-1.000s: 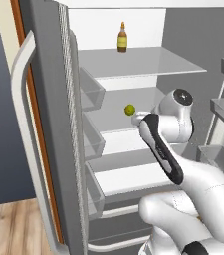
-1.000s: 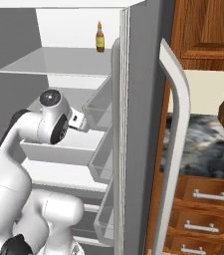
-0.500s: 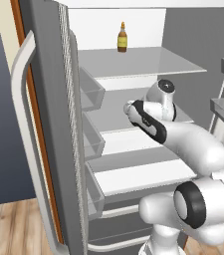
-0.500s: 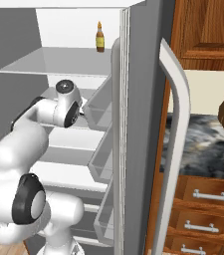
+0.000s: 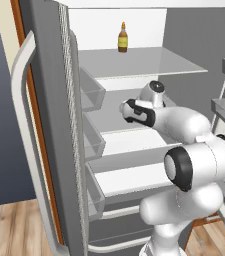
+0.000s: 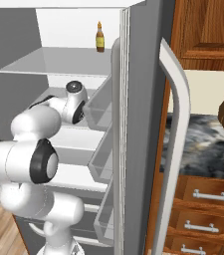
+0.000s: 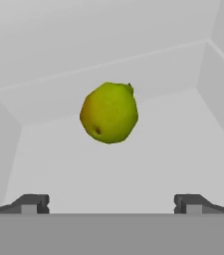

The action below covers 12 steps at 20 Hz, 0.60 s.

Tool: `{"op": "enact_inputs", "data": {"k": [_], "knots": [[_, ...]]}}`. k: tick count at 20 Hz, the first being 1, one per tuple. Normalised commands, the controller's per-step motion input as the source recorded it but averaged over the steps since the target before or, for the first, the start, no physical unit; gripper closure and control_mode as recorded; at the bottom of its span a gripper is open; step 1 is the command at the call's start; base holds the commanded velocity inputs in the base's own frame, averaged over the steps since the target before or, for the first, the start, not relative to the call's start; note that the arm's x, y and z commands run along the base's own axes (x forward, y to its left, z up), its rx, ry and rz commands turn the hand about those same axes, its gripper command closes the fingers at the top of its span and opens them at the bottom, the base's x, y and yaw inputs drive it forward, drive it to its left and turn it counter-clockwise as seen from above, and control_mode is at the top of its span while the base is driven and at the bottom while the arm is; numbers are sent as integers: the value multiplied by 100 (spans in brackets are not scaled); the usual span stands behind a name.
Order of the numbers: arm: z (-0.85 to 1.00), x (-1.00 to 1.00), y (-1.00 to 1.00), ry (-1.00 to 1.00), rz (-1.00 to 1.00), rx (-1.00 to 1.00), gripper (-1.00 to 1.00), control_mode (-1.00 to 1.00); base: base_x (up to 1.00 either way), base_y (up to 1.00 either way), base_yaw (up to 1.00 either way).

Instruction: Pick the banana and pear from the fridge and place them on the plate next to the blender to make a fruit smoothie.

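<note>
The arm is reaching into the open fridge [image 5: 59,125] at its middle shelf. The gripper [image 7: 111,201] is standing with its jaws wide apart, holding nothing. The pear [image 7: 109,113] is sitting on the white shelf at twelve o'clock from the fingertips [image 7: 31,203], untouched.

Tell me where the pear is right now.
In the hand view the pear sits on the white fridge shelf, centred ahead of the open gripper, with bare shelf between it and the fingertips.
</note>
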Motion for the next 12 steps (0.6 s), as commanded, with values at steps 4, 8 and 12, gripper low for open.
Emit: {"op": "enact_inputs", "data": {"k": [4, 8, 12], "knots": [[-15, 60, 0, 0, 0, 0, -100, -100, 0, 0, 0], [-15, 57, 3, 0, 0, 0, -100, -100, 0, 0, 0], [-12, 48, 0, 0, 0, 0, -100, -100, 0, 0, 0]]}}
